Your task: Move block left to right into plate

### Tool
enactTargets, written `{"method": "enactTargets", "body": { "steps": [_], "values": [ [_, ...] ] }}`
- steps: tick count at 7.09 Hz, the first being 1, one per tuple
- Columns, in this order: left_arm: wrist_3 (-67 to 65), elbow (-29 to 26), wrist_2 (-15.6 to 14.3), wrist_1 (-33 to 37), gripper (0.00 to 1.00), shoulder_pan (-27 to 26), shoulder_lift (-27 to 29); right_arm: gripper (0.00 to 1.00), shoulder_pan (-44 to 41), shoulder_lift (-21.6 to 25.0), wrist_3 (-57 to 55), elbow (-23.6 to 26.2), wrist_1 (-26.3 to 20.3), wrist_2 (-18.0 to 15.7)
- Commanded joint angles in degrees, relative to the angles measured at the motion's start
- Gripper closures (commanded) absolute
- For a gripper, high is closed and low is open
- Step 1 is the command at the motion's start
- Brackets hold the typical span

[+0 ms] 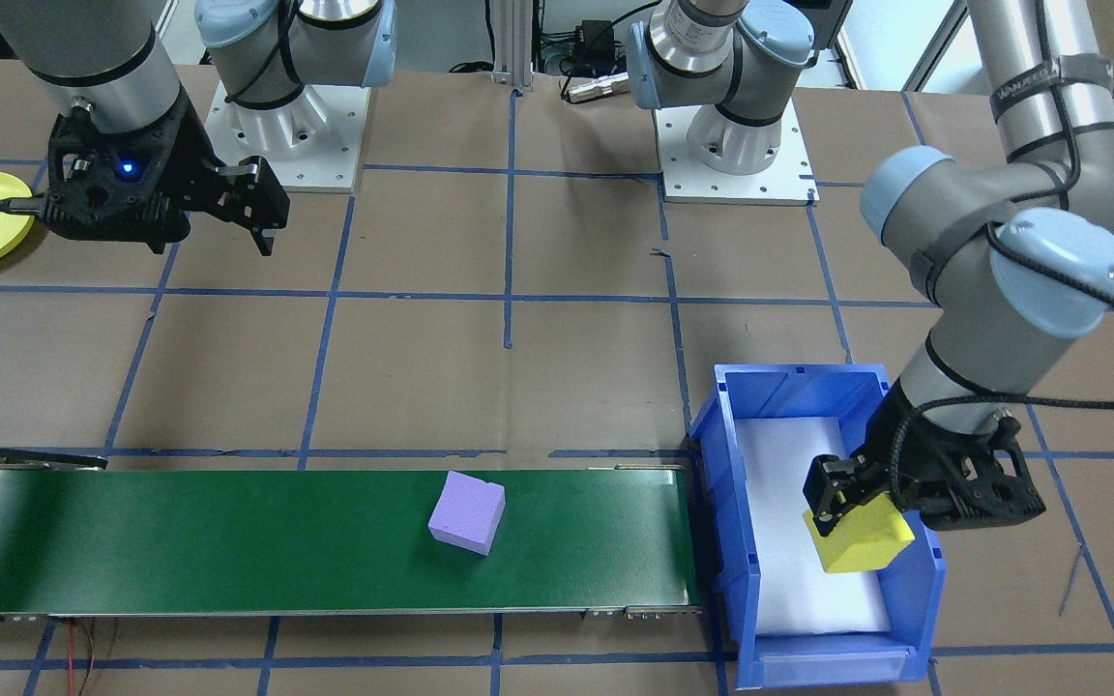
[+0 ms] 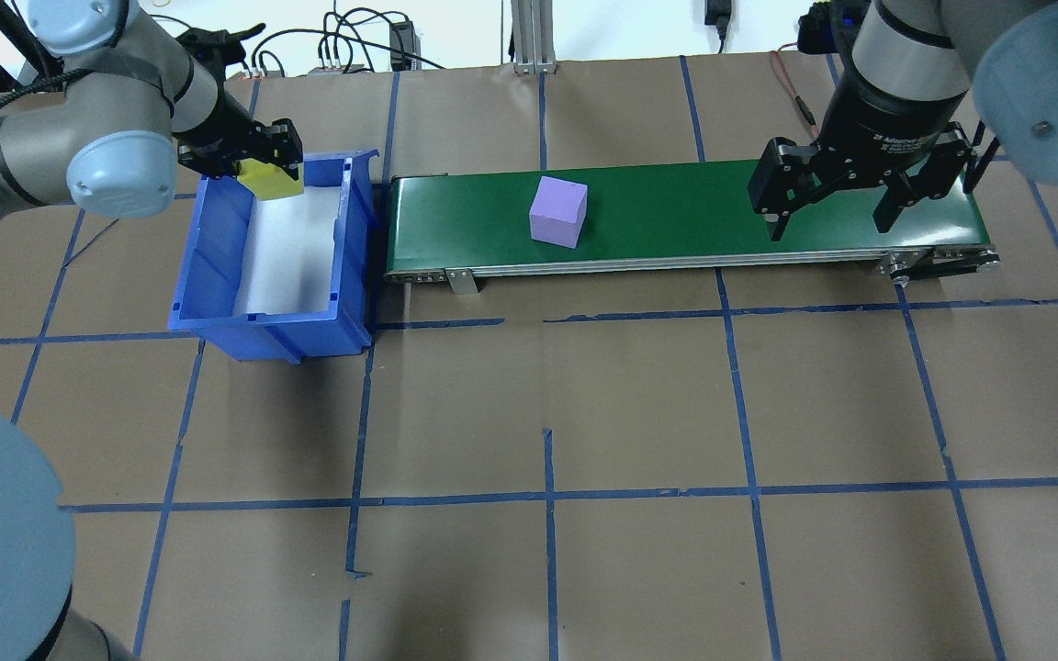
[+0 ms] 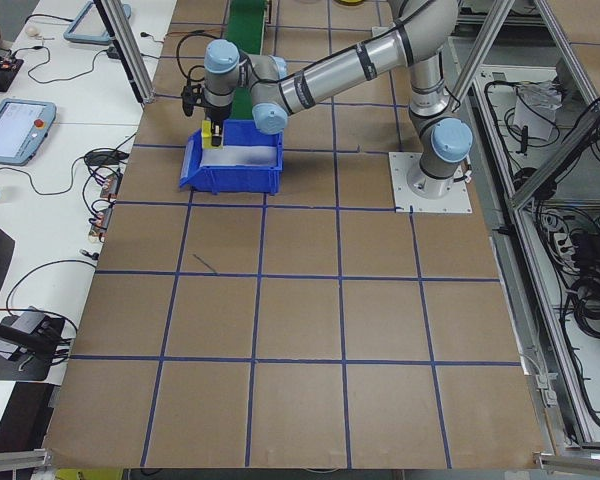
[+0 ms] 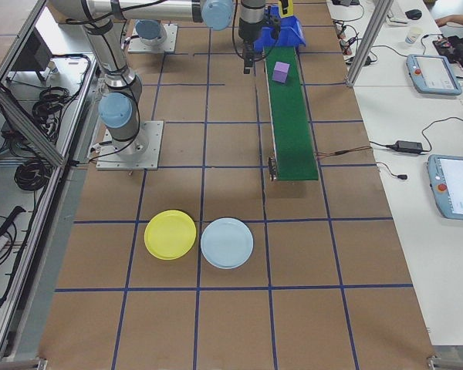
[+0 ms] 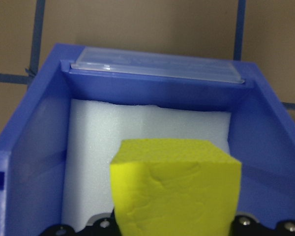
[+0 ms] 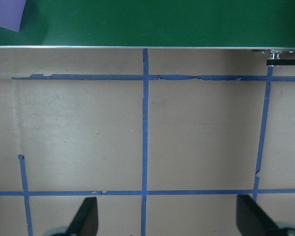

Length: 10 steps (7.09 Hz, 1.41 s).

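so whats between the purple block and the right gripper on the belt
Nothing: in the overhead view only bare green belt runs from the purple block to the open right gripper, whose fingers hang near the belt's far end.

Before me a tabletop [image 2: 639, 404] covered in brown paper with blue tape lines, cables [image 2: 345, 37] at its far edge, tablets [image 4: 428, 73] on a side desk [image 4: 440, 231], a person's hand [image 4: 451, 21] there
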<state>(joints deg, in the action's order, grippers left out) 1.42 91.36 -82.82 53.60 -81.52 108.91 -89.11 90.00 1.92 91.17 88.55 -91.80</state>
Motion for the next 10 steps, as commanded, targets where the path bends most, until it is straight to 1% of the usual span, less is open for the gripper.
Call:
{"method": "enactTargets", "body": {
  "steps": [1, 2, 3, 4, 5, 6, 7, 8, 9, 10],
  "values": [
    [-5.43, 0.49, -0.23, -0.33, 0.67, -7.47, -3.18, 0.00, 1.38, 0.00, 0.36, -0.81, 0.04, 0.04],
    [-8.25, 0.75, -0.41, -0.07, 0.67, -10.12, -2.57, 0.00, 1.74, -2.09, 0.45, -0.29, 0.39, 0.04],
    [-8.71, 2.14, -0.41, -0.16, 0.67, -11.54, -2.13, 0.00, 2.96, -6.81, 0.71, -3.25, 0.57, -0.22],
    [-8.89, 3.90, -0.41, -0.51, 0.67, -12.25, -1.60, 0.00, 5.58, -8.08, 1.06, -4.23, 0.66, -0.66],
    [-8.89, 4.53, -0.41, -1.29, 0.67, -12.95, -0.38, 0.00, 9.26, -10.26, 2.37, -3.81, 1.18, -0.40],
    [-8.80, 4.53, -0.32, -3.65, 0.67, -13.05, 2.33, 0.00, 12.09, -12.90, 2.21, -3.72, 6.93, 0.03],
    [-8.80, 4.53, 0.11, -7.59, 0.67, -13.22, 5.41, 0.00, 13.94, -13.53, 1.86, -3.11, 9.25, -0.05],
    [-8.72, 4.53, 0.21, -9.63, 0.67, -13.66, 6.83, 0.00, 14.13, -14.06, 1.77, -1.80, 11.18, 0.13],
    [-8.46, 4.36, 0.21, -9.65, 0.44, -13.75, 6.93, 0.00, 14.14, -17.11, 2.12, -1.44, 17.56, 0.91],
    [-8.54, 3.49, 0.29, -9.56, 0.00, -13.75, 6.67, 0.00, 14.22, -18.88, 3.34, -1.95, 19.71, 6.14]
  ]
}}
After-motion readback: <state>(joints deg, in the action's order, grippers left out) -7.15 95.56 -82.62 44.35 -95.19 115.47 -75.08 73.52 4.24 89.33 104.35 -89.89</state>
